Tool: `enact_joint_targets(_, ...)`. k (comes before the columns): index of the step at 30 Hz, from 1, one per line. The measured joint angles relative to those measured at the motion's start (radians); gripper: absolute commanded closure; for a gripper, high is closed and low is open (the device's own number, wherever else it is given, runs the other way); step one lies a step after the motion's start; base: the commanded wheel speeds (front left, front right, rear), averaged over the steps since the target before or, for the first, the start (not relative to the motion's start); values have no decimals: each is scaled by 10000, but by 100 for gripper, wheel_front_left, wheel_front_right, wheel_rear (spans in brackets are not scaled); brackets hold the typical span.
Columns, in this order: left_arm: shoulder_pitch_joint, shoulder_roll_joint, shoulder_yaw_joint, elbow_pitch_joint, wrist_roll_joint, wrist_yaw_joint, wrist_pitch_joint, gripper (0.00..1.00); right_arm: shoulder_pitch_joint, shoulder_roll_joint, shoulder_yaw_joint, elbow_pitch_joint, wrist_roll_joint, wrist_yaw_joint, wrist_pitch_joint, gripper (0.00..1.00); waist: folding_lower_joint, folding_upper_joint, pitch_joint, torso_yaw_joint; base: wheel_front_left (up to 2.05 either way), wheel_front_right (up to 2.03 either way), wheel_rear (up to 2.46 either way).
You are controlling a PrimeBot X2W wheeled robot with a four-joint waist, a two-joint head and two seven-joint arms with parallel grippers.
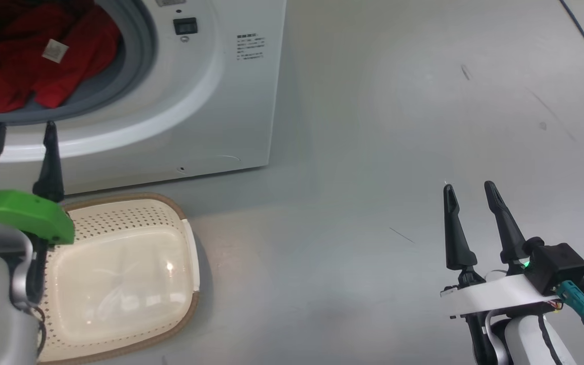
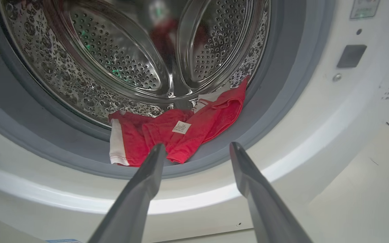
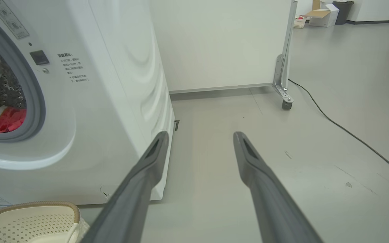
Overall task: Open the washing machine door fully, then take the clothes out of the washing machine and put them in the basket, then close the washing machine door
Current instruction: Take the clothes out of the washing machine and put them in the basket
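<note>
The white washing machine (image 1: 231, 101) stands with its mouth uncovered; its door is out of view. Red clothes (image 1: 38, 61) with a white tag lie at the front of the drum, spilling onto the grey seal; the left wrist view shows the clothes (image 2: 181, 135) just beyond my fingertips. My left gripper (image 1: 23, 134) is open, level with the lower rim of the opening, a short way from the fabric, holding nothing. The cream basket (image 1: 190, 263) sits on the floor in front of the machine, with nothing in it. My right gripper (image 1: 469, 187) is open over bare floor to the right.
Grey floor (image 1: 398, 126) stretches right of the machine. In the right wrist view a white wheeled partition (image 3: 284, 67) stands behind the machine, a black cable (image 3: 349, 131) runs across the floor, and boxes (image 3: 322, 15) sit in the far corner.
</note>
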Motion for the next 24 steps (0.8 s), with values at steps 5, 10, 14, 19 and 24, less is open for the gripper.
enact_joint_targets(5, -820, 366, 268, 535, -130, 59, 836, 0, -302, 12, 111, 2, 96, 2, 0, 0, 0, 0, 417, -555, 0, 0, 0)
enact_joint_targets(10, -1640, 849, 510, 957, -142, 119, 1484, 0, -453, 21, 207, 13, 111, 2, 0, 0, 0, 0, 781, -1066, 0, 0, 0)
enact_joint_targets(14, -2162, 1081, 644, 1411, -309, 132, 1994, 0, -477, 36, 259, 31, 226, -4, 0, 0, 0, 0, 1034, -1428, 0, 0, 0)
enact_joint_targets(19, -2632, 1264, 788, 1994, -487, 132, 2512, 0, -584, 48, 362, 29, 545, -31, -2, 0, 0, 0, 1308, -1798, 0, 0, 0)
enact_joint_targets(24, -3016, 1540, 940, 2556, -581, 215, 2859, 0, -736, 54, 491, 4, 633, -107, -31, 0, 0, 0, 1512, -2099, 0, 0, 0)
